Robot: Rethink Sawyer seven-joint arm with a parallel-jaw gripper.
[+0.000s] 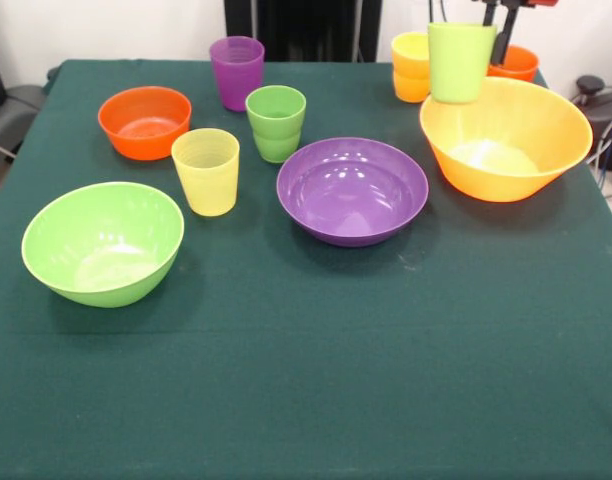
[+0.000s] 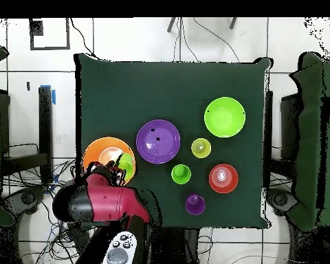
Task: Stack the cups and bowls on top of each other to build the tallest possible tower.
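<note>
1. The tower has not yet risen: its intended base, the largest yellow-orange bowl (image 1: 505, 138), sits near the table's 2 o'clock corner in the front view and holds nothing.

2. The lime green cup (image 1: 459, 60) hangs upright in the air over that bowl's far rim, at about 11 o'clock from the bowl's centre. The gripper (image 1: 501, 22) appears to be closed on the cup's right wall, though only its dark fingers show at the top edge; the overhead view hides the grip under the arm (image 2: 102, 199).

3. Risk, as a judgement: released from here, the cup may strike the sloped wall instead of the flat floor, tip and roll. A glossy bowl gives little purchase.

4. Crowding adds a second hazard. The yellow-orange cup (image 1: 411, 66) stands just beside the held cup at 9 o'clock, and the orange cup (image 1: 514, 63) peeks out behind it at 3 o'clock; a sideways drift could knock either over.

5. A cup seated first in the base would likely leave the purple bowl (image 1: 352, 190), the lime green bowl (image 1: 103, 242) and the small orange bowl (image 1: 145, 121) with no broad seat, costing height.

6. The purple cup (image 1: 236, 72), dark green cup (image 1: 276, 122) and pale yellow cup (image 1: 206, 170) stand well apart, at the table's 10 to 11 o'clock.
</note>
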